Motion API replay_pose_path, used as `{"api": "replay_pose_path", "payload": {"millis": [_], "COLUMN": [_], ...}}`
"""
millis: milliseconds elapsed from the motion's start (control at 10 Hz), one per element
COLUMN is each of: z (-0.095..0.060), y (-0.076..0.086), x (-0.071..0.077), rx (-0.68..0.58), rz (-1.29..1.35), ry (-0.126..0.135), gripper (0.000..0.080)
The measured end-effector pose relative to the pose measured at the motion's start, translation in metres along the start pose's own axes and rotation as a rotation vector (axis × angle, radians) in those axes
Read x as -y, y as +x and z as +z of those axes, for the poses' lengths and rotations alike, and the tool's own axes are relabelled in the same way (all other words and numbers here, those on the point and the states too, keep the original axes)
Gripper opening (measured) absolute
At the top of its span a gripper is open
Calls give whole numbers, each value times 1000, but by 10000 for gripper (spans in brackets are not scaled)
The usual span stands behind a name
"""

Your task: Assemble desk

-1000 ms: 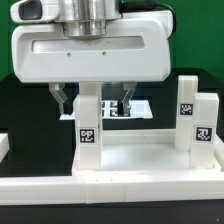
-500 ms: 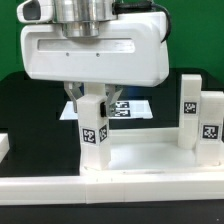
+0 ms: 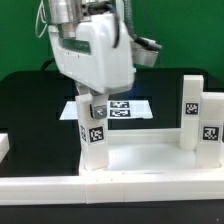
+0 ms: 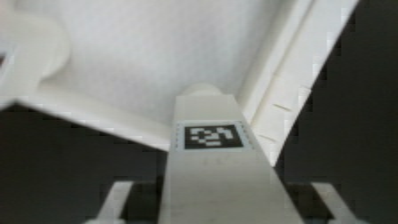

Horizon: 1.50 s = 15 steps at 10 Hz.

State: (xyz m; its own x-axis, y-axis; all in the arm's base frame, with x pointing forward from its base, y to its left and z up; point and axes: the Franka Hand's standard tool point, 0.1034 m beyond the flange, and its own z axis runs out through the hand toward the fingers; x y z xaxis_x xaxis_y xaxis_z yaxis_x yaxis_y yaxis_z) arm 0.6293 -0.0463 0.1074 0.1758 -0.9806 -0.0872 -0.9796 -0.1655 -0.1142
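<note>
The white desk tabletop [image 3: 140,160] lies at the front of the black table with its rim up. Four blocky white legs with black-and-white tags stand upright in it: two on the exterior view's left [image 3: 93,138], one behind the other, and two on its right [image 3: 189,108] [image 3: 209,126]. My gripper [image 3: 92,108] is turned at an angle and reaches down over the top of the front left leg. In the wrist view the leg [image 4: 217,150] runs between my fingers [image 4: 121,200]. The jaws are closed on the leg. The tabletop [image 4: 107,70] lies beyond the leg.
The marker board [image 3: 122,108] lies flat on the black table behind the left legs. A long white bar [image 3: 60,190] runs along the front edge. A small white part [image 3: 3,146] shows at the exterior view's far left.
My hand has swung round about its vertical axis above the front left leg. The fingers closed on the leg. The leg has turned and the tabletop has shifted slightly right.
</note>
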Motion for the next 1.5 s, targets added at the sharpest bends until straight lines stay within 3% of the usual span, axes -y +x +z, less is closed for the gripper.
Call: {"api": "replay_pose_path", "payload": {"millis": [200,400,500,600,700,800,900,1400,1500], "z": [1,1,2,2,2,4,5,5,3], "y": [-4,-5,-5,-7,-8,-2,-2,-2,0], "x": [3,4,4,2,1,0,-2,-2,-1], "rx": [35,41,41,27,4,-1,5,4,-21], "rz": [276,429,453,317,133,-81,-303,-658,-871], "ry": [35,42,41,22,-3,6,0,-4,-37], "gripper": [290,290,347,481,481,611,638,649,649]}}
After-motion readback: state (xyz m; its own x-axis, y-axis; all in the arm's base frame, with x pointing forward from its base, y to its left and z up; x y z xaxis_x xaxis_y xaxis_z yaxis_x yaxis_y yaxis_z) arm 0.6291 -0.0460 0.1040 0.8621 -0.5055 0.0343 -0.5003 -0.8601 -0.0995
